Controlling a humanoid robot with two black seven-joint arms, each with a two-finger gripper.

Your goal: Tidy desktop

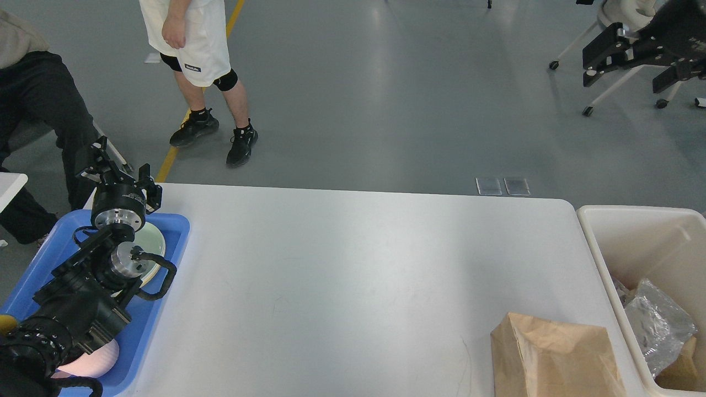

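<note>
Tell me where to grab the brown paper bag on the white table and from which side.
Grip the crumpled brown paper bag by its upper left peak, coming from above with the right tool. The bag stands at the white desktop's near right corner, and that ridge looks thin enough to pinch.

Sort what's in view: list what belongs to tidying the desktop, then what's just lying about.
Job:
desktop
brown paper bag on it
cream bin with crumpled plastic
blue tray with plate
left gripper
right gripper

Lying about:
office chair
standing person
seated person
</note>
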